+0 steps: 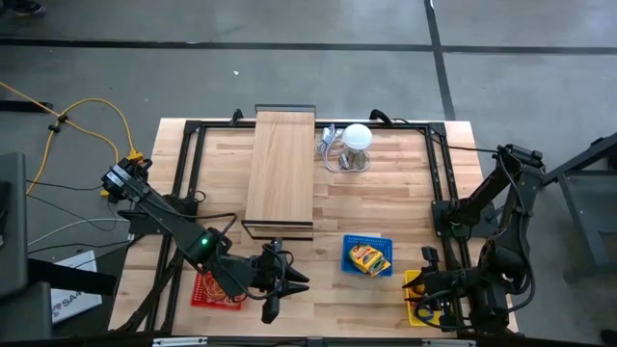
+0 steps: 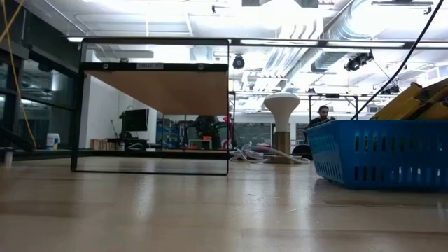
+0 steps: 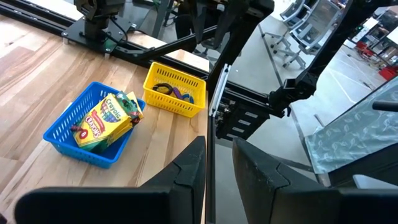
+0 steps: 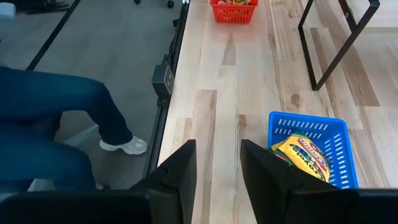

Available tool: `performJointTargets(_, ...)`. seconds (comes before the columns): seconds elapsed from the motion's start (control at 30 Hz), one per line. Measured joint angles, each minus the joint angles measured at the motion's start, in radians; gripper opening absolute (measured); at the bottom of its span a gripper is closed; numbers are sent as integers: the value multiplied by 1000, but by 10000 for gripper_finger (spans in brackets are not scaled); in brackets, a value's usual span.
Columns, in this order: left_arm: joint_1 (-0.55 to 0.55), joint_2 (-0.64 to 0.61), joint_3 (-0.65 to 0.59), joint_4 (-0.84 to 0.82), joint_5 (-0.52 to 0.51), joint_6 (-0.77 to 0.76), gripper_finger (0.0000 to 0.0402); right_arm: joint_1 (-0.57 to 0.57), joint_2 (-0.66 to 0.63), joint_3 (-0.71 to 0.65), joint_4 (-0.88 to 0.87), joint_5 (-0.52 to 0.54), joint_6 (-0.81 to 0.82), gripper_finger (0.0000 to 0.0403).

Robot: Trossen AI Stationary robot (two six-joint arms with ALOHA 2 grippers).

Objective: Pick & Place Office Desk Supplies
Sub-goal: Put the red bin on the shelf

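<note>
Yellow-orange crayon packs point(image 3: 107, 118) lie in a blue basket point(image 1: 368, 255) near the table's front edge, also seen in the right wrist view point(image 4: 303, 155). A yellow basket point(image 3: 175, 90) at the front right holds small dark and coloured loops. A red basket point(image 4: 234, 10) at the front left holds small coloured items. My left gripper point(image 1: 287, 287) hovers open above the front edge, beside the red basket point(image 1: 217, 287), pointing toward the blue basket. My right gripper point(image 1: 422, 292) hovers open over the yellow basket point(image 1: 415, 281). Neither has anything between its fingers.
A pale wooden board point(image 1: 281, 173) on a black frame stands mid-table. A white round lamp-like object point(image 1: 357, 138) with grey cable sits at the back. A person's legs in jeans point(image 4: 56, 118) are beside the table's front edge. Bare wood lies between the baskets.
</note>
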Motion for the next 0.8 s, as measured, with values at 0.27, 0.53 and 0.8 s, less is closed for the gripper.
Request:
performJointTargets(0.27,0,0,0,-4,23,7,77,0,0,0,0,0,0,112)
performJointTargets(0.53,-11,0,0,-27,101,7,77,0,0,0,0,0,0,112)
performJointTargets(0.8,-37,0,0,-110,301,8,77,0,0,0,16,0,0,112)
